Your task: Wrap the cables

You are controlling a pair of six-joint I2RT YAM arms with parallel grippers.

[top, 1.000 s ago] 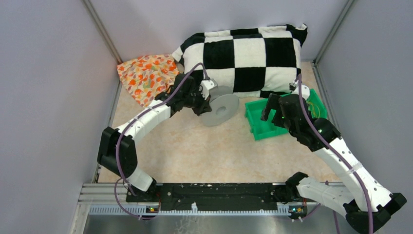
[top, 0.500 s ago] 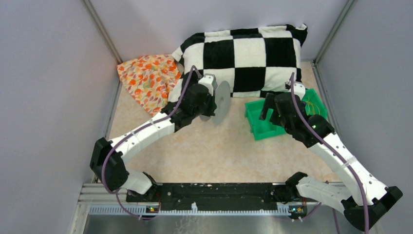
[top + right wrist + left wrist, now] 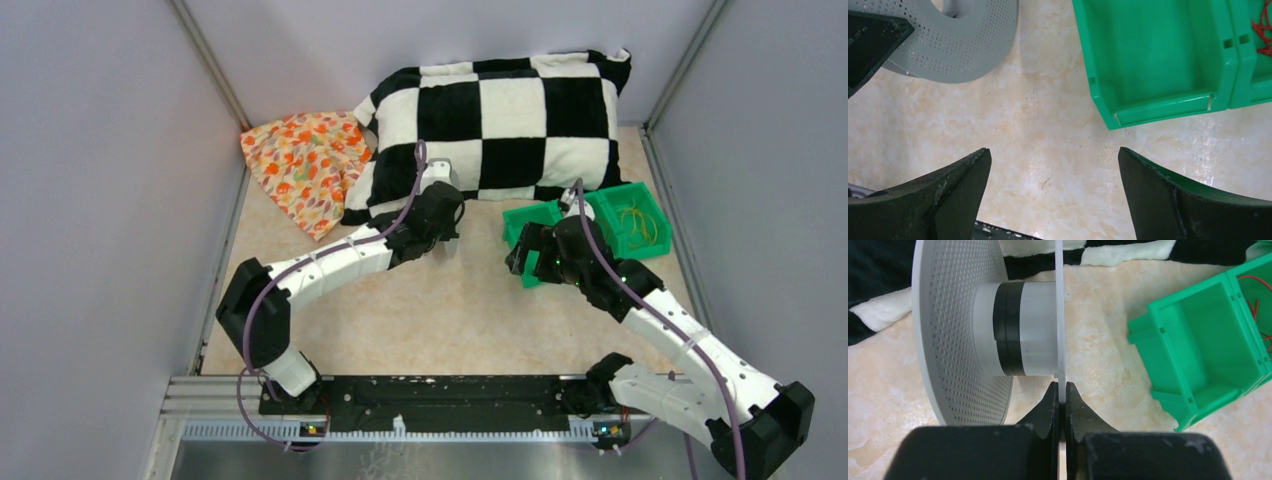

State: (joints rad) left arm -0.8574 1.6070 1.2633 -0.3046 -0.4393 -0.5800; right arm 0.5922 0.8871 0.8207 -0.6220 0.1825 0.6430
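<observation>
My left gripper [image 3: 1061, 395] is shut on the thin flange of a grey spool [image 3: 958, 330] and holds it on edge, its perforated flange at the left and its pale hub [image 3: 1023, 330] with a black band between. In the top view the left gripper [image 3: 443, 228] hides most of the spool. Thread-thin red cables [image 3: 1255, 300] lie in the far compartment of a green bin [image 3: 1208, 350]; yellow cables [image 3: 640, 222] show there in the top view. My right gripper [image 3: 1053, 150] is open and empty over bare table, just in front of the bin [image 3: 1153, 55], with the spool [image 3: 963, 45] at upper left.
A black-and-white checkered pillow [image 3: 510, 110] lies along the back wall, just behind the spool. An orange patterned cloth [image 3: 300, 160] lies at the back left. The bin's near compartment [image 3: 535, 225] holds nothing. Grey walls close in both sides.
My left arm has swung the spool to the right and turned it on edge. My right gripper has moved left, off the green bin, to the table by the bin's front corner.
</observation>
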